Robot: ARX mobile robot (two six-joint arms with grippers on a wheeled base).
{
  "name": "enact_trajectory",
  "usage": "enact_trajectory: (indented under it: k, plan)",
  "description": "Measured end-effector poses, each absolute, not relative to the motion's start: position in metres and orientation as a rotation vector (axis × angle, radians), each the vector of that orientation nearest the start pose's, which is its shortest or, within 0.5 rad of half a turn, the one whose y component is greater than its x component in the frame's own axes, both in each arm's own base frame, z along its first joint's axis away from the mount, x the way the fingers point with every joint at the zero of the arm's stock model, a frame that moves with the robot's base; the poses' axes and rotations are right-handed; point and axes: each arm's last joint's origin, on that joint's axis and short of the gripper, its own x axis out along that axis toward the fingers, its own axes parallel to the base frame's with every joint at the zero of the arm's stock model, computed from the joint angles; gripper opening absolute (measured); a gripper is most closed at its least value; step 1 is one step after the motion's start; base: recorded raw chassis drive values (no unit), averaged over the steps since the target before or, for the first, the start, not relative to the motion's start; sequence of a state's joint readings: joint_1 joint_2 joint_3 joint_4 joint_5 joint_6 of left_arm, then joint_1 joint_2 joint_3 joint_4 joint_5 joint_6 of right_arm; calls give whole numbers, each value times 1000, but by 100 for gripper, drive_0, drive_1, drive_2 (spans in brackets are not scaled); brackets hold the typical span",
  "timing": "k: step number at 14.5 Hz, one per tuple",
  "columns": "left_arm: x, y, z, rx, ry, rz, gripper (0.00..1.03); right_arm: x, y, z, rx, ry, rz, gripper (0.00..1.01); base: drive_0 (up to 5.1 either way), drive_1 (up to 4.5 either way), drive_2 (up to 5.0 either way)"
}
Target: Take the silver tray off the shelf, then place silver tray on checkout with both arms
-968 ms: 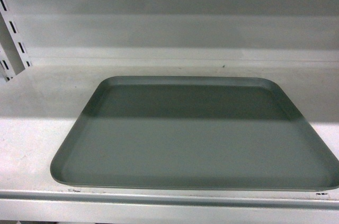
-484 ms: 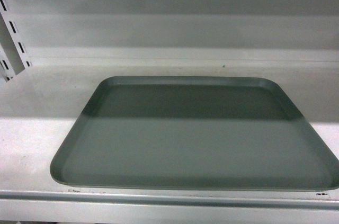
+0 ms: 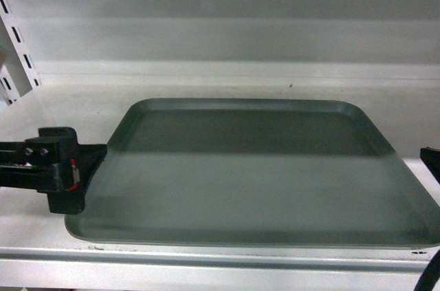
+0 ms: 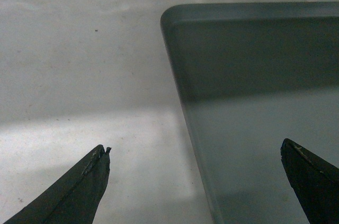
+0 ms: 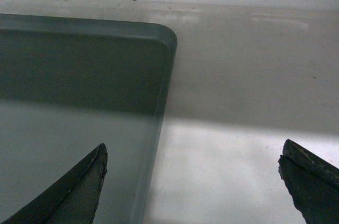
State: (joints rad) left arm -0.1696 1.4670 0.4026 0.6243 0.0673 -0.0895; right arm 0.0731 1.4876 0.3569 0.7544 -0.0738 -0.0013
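The silver tray [image 3: 254, 174] lies flat on the shelf [image 3: 62, 112], its long axis running left to right across the board and its front rim close to the shelf's front lip, with the back panel [image 3: 227, 36] well behind it. The left gripper [image 3: 88, 167] sits at the tray's left rim, low and level with it; in the left wrist view its two fingers [image 4: 85, 181] are spread wide, one over bare shelf and the other over the tray's floor, so the rim runs between them. The right gripper [image 5: 193, 181] shows in the head view only as a dark sliver at the right border, but its wrist view gives the same picture mirrored: wide-open jaws straddling the tray's right rim, the far-right rounded corner just ahead. So the tray lies between the two tools, each short side facing one arm, and neither arm looks nearer than the other, though the right one is barely in the head view. Neither gripper touches the tray as far as I can tell. The coming move likely turns on both pairs of fingers closing on opposite short rims.
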Motion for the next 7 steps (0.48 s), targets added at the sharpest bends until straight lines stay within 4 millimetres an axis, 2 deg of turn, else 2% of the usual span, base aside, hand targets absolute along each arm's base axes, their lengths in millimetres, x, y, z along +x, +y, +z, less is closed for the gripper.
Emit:
enact_trajectory:
  k: [3,4,5,7]
  plan:
    - [262,-49,131,-51,480,-208,98,266,21,132,-11,380,119,98,0,0,0]
    - [273,-55,123,-28,514,-209,98,278,21,123,-13,422,105,98,0,0,0]
    - [289,-59,119,-18,537,-210,98,296,22,126,-14,429,99,98,0,0,0]
    - [295,-62,118,4,560,-210,98,310,29,131,-8,518,89,98,0,0,0]
